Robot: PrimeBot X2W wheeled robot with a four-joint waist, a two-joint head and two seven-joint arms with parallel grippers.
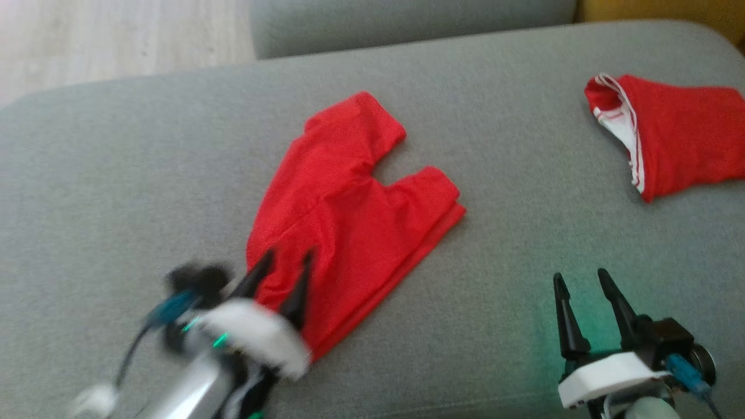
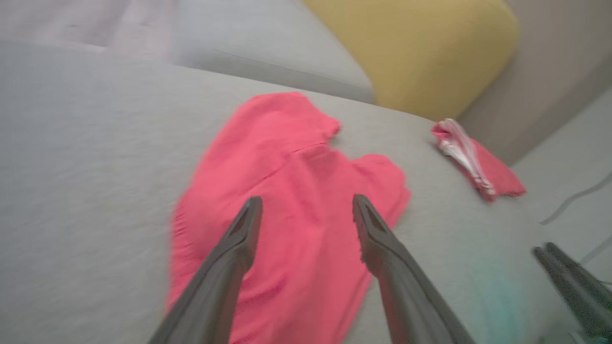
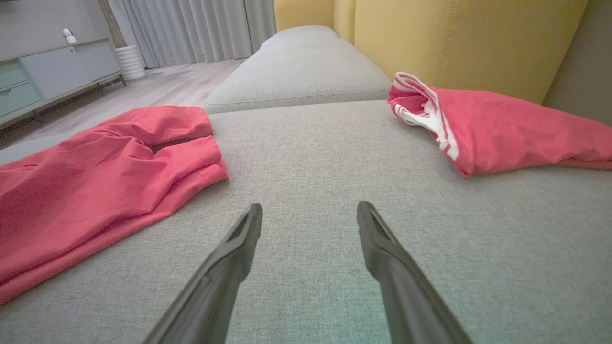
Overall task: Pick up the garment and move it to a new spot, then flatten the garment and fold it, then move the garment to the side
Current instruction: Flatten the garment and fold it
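Head view: left end effector (image 1: 289, 262), spread wide and empty, hovers over the 7 o'clock edge of the red shorts (image 1: 349, 221), which lie spread out mid-sofa seat (image 1: 495, 314), not yet folded. Right end effector (image 1: 581, 279), equally open and empty, idles at 5 o'clock, clear of the striped red garment (image 1: 681, 139) at 2 o'clock.

No text, brand or number is legible on the red garment (image 1: 349, 221) or the sofa (image 1: 116, 174) beneath it, as far as the blur allows.

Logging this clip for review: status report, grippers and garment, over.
Left gripper open over near edge of unfolded red garment. Right gripper open above grey cushion. Second red garment, white-trimmed, lies apart at right; nothing in the way.
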